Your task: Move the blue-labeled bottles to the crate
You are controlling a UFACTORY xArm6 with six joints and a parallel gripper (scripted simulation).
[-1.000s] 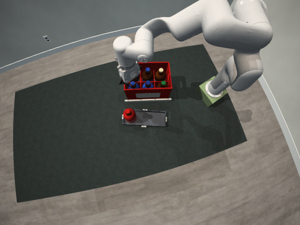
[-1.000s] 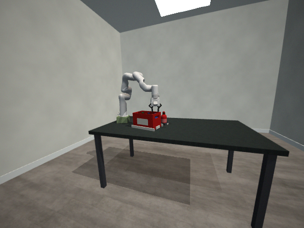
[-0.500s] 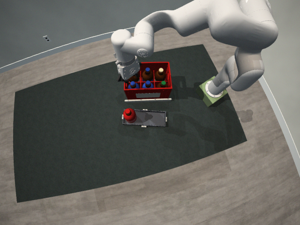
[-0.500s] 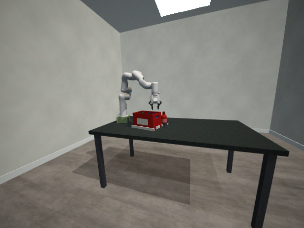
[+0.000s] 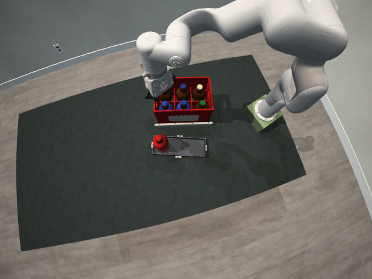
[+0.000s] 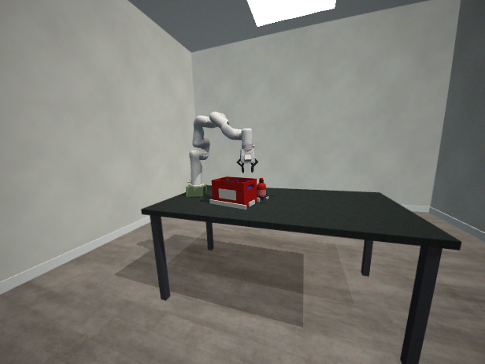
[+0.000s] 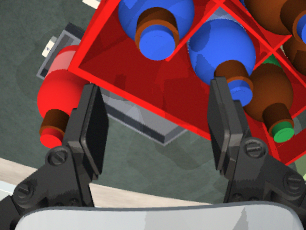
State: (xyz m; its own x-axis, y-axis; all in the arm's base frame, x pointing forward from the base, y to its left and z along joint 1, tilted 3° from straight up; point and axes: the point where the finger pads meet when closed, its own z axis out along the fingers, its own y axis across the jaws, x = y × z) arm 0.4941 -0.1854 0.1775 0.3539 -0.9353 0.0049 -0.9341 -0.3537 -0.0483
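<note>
Orientation: 12 o'clock is the top edge of the top view.

The gripper (image 5: 161, 87) (image 6: 247, 170) (image 7: 155, 99) is positioned above the crate's 10 o'clock corner. Its two black fingers stand apart with nothing between them, raised above the crate rim in the exterior view.

The red, open-topped, six-cell crate (image 5: 184, 111) (image 6: 244, 193) (image 7: 130, 75) sits level on the dark table (image 5: 90, 166) (image 6: 335, 209) (image 7: 165, 175). Two upright blue-labeled bottles occupy its 6 o'clock row: the first blue bottle (image 5: 165, 106) (image 7: 157, 20) is in the 7 o'clock corner cell, and the second blue bottle (image 5: 183, 105) (image 7: 221, 50) is in the middle cell. A brown bottle with a green cap (image 5: 202, 106) (image 7: 270, 95) fills the 5 o'clock corner cell.

The 12 o'clock row contains a brown bottle partly hidden by the gripper (image 5: 166, 96), a brown bottle with a blue cap (image 5: 183, 92) (image 7: 267, 12), and a brown bottle with a cream cap (image 5: 199, 93) (image 7: 295, 55).

The shallow grey rectangular tray (image 5: 193, 148) (image 6: 268, 195) (image 7: 172, 136) lies level at the crate's 6 o'clock side, apart from it. One red bottle (image 5: 160, 143) (image 6: 261, 190) (image 7: 60, 95) stands upright at the tray's 9 o'clock end.
</note>
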